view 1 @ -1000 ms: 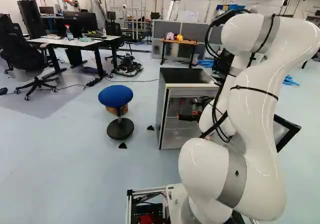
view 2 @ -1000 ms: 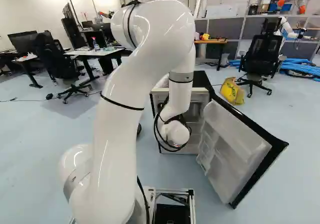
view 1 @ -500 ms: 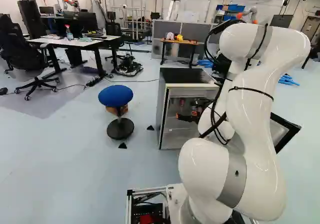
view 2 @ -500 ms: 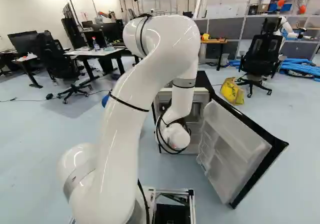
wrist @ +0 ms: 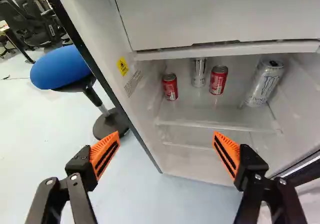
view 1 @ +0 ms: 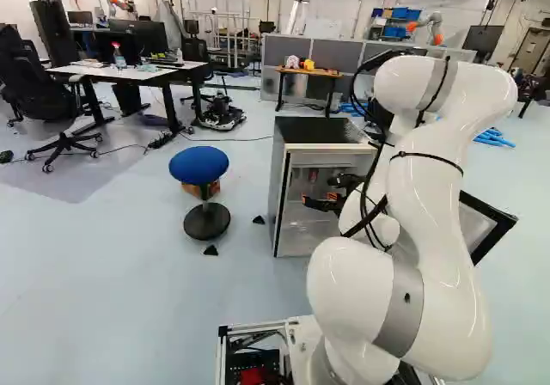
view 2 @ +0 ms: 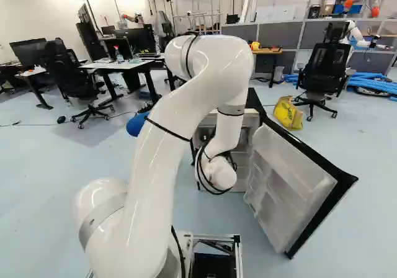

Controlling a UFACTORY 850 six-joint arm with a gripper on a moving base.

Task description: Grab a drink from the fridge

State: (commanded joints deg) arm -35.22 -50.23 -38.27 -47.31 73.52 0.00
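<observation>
In the left base view my gripper (view 1: 323, 203) is at the front of the open fridge (view 1: 330, 147). My gripper (wrist: 165, 154) stands wide open in the wrist view, nothing between its fingers. Ahead of it, on the fridge's upper shelf (wrist: 220, 125), stand two small red cans (wrist: 170, 87) (wrist: 218, 80), with a slim silver can (wrist: 199, 73) between them, its top hidden by the compartment front. A larger white-silver can (wrist: 265, 83) stands apart near the side wall by the door. In the right base view the arm hides the gripper.
The fridge door (view 2: 291, 185) stands swung open to the arm's right. A blue stool (view 1: 199, 165) is left of the fridge, with small black pieces on the floor between them. A yellow bag (view 2: 288, 113) and an office chair (view 2: 324, 70) are farther back. Another robot (view 1: 427, 26) is far behind.
My arm has lowered and its upper part has shifted: leftward in the left base view, rightward in the right one. The gripper has turned somewhat at the fridge front. The base has stayed put.
</observation>
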